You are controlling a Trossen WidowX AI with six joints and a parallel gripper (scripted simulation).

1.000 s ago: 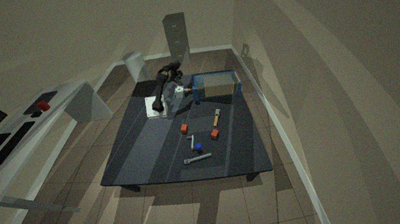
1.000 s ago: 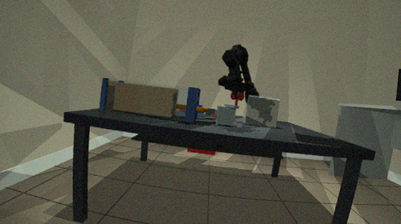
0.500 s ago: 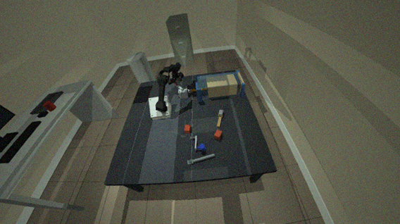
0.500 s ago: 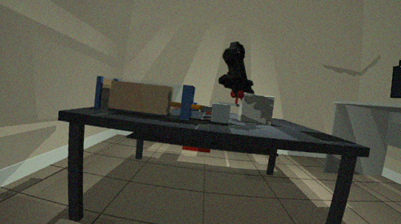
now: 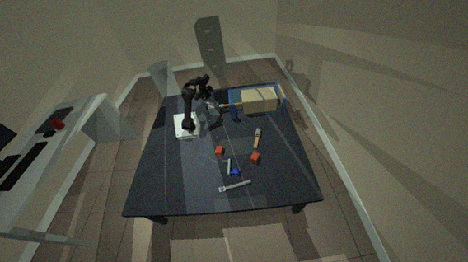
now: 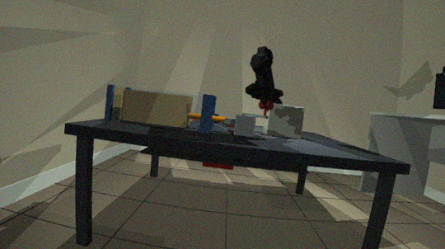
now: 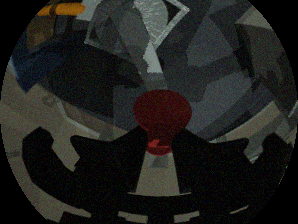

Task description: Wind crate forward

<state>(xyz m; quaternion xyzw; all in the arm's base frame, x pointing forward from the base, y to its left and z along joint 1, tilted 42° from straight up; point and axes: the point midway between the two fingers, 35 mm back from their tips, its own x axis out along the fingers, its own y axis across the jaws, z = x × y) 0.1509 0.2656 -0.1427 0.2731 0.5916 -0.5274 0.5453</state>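
My gripper [image 5: 206,98] [image 6: 266,103] [image 7: 158,123] is shut on the red knob [image 7: 162,111] of the winch handle. The handle's grey arm [image 6: 254,115] lies level from the knob to over the winch [image 6: 245,126], close to its top; the key and hole are hidden. The tan crate [image 5: 259,100] [image 6: 155,108] sits flat inside the clear-panelled cubby. An orange strap [image 5: 232,104] [image 6: 217,119] [image 7: 61,9] runs from it to the winch. In the exterior view a gap shows between the crate's front and the blue mouth post [image 6: 208,114].
On the bench [image 5: 152,183] lie two red blocks [image 5: 218,151] [image 5: 254,157], a yellow-handled tool [image 5: 256,140], a bent grey tool [image 5: 229,167], a blue piece [image 5: 235,171] and a long grey tool [image 5: 236,186]. The arm's white base plate [image 5: 179,131] is beside the winch.
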